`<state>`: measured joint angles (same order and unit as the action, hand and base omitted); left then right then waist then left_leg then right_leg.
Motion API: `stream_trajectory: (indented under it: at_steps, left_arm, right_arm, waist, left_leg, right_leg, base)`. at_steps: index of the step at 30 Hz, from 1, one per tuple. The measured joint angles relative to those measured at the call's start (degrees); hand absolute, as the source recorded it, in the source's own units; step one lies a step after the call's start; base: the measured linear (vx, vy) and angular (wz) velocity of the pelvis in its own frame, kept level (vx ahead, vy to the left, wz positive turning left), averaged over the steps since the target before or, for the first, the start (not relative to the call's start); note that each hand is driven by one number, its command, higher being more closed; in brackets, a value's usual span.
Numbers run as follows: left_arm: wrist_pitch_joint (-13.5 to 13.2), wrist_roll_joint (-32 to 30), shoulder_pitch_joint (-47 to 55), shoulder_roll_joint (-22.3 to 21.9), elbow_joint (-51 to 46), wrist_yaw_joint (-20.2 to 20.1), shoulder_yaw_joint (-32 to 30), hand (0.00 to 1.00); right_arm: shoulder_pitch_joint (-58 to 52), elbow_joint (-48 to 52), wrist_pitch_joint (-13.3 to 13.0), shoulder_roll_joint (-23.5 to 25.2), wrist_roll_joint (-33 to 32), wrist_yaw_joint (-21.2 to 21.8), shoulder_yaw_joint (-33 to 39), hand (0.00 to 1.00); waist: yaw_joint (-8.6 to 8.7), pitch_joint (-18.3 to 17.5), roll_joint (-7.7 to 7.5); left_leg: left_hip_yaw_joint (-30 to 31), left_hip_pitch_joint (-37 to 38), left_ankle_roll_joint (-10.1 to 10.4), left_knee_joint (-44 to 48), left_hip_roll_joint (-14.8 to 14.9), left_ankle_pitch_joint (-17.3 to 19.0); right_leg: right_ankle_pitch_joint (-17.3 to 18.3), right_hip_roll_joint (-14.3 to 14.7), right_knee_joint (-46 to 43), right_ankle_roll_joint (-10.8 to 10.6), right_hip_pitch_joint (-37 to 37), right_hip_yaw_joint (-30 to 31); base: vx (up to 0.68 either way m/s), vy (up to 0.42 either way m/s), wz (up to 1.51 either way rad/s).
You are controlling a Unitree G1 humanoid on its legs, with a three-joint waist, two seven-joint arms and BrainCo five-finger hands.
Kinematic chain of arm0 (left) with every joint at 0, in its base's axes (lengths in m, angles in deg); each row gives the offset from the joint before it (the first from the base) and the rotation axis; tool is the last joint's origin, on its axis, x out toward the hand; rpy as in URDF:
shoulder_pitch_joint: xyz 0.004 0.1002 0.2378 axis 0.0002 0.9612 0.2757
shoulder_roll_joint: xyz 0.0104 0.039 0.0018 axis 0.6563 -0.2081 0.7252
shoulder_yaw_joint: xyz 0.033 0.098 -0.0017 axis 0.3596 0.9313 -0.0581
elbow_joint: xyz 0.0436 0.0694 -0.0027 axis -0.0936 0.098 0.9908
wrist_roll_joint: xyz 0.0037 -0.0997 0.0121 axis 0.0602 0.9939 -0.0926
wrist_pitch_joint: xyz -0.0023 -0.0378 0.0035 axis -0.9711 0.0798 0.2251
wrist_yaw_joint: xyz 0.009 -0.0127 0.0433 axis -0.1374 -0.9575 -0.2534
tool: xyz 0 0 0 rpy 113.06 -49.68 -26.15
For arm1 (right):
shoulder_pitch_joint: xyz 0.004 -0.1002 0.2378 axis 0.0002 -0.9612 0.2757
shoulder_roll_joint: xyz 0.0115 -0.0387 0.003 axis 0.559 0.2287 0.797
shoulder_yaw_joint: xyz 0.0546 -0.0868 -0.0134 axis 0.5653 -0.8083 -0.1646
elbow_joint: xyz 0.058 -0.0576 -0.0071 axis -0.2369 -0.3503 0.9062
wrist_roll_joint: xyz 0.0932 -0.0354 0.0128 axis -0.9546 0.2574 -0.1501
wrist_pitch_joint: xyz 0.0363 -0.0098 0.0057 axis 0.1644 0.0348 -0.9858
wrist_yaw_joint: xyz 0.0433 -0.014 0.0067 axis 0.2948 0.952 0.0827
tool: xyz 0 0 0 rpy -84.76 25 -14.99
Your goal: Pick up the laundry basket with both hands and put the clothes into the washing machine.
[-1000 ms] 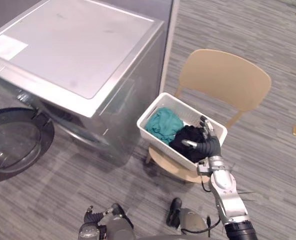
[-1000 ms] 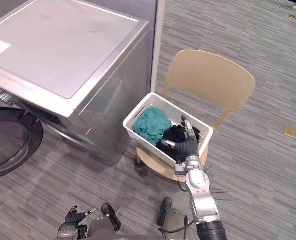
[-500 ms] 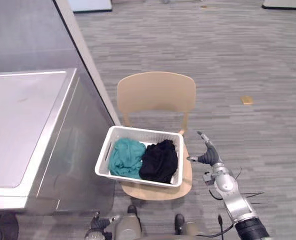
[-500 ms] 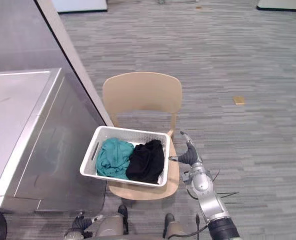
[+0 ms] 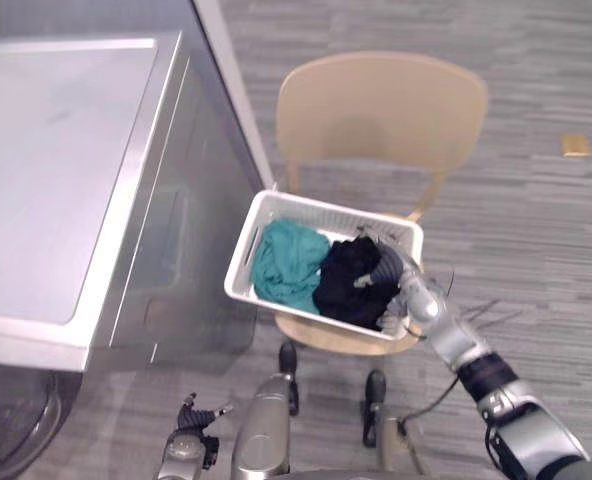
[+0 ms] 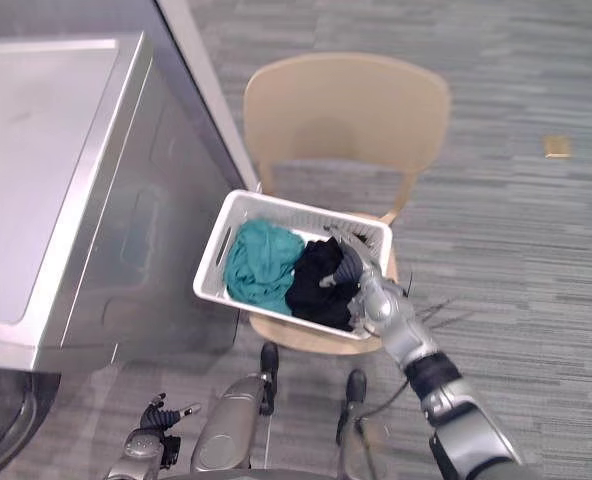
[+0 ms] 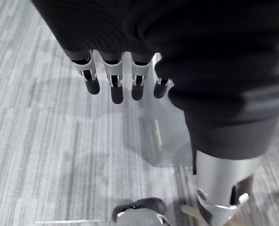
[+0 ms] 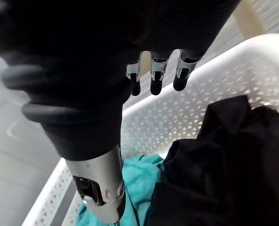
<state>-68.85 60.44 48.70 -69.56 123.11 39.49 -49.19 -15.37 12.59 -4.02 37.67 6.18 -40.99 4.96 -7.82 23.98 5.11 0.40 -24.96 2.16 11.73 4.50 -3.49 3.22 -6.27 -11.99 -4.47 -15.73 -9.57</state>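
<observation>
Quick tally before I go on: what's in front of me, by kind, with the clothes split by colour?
Teal clothing bundle: 1
Black clothing bundle: 1
White laundry basket: 1
Wooden chair: 1
Washing machine: 1
Total: 5

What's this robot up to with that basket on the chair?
The robot is working on a load of laundry. A white laundry basket sits on a beige chair beside the washing machine, with a teal garment and a black garment inside. The right hand hovers over the basket's black-garment end, fingers straight, gripping nothing. The left hand hangs low over the floor, also open. The basket has not been lifted yet.
</observation>
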Motion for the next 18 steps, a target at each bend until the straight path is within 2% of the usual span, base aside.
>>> stream_trajectory:
  at_steps: [5,12,15,17,18]
  left_arm:
    - [-1.33,2.44,-1.98,0.08,-1.85,1.38,0.08,0.0]
    - [-2.18,5.78,-6.13,-1.26,-4.26,2.89,-0.01,0.0]
    - [-2.1,6.1,-7.71,-2.82,-4.72,3.01,-0.05,0.0]
    - [-2.1,6.19,-8.47,-3.78,-5.35,3.04,0.01,0.0]
    - [-2.1,6.23,-9.56,-4.47,-5.54,3.12,0.02,0.0]
  right_arm:
    - [8.99,-4.19,0.35,-2.26,0.2,-1.77,-2.48,0.0]
    - [14.19,-8.59,1.83,-1.86,2.29,-4.51,-6.89,0.0]
    - [14.33,-10.57,2.76,-0.11,2.86,-6.34,-7.52,0.0]
    - [15.27,-10.62,3.08,1.39,4.12,-7.6,-8.27,0.0]
    - [15.58,-10.63,3.12,1.5,4.6,-8.04,-8.45,1.0]
  waist:
    - [-2.59,0.84,0.0]
    - [-5.85,1.74,-0.53]
    - [-5.74,2.05,-0.91]
    - [-5.42,2.51,-1.72]
    - [-5.5,2.51,-1.72]
  left_leg:
    - [3.59,-4.62,0.72,-3.37,-1.05,-2.92]
    - [8.42,-10.98,1.66,-7.86,-1.67,-7.36]
    - [10.54,-12.69,2.54,-8.93,-2.19,-8.59]
    - [11.16,-13.13,2.8,-9.47,-2.47,-8.83]
    - [11.62,-13.65,2.84,-9.61,-2.45,-8.82]
  right_leg:
    - [0.74,-0.99,-2.19,0.44,-5.26,-3.32]
    - [4.81,-2.26,-8.88,1.71,-13.43,-9.05]
    - [6.99,-3.34,-12.22,2.21,-15.78,-11.25]
    - [8.43,-4.02,-14.28,2.53,-16.77,-12.18]
    - [8.9,-4.05,-14.74,2.51,-17.26,-12.6]
  base:
    - [-0.01,0.005,0.38]
    - [0.0,-0.065,0.41]
    - [0.03,-0.11,0.43]
    - [0.03,-0.116,0.24]
    - [0.0,-0.103,0.21]
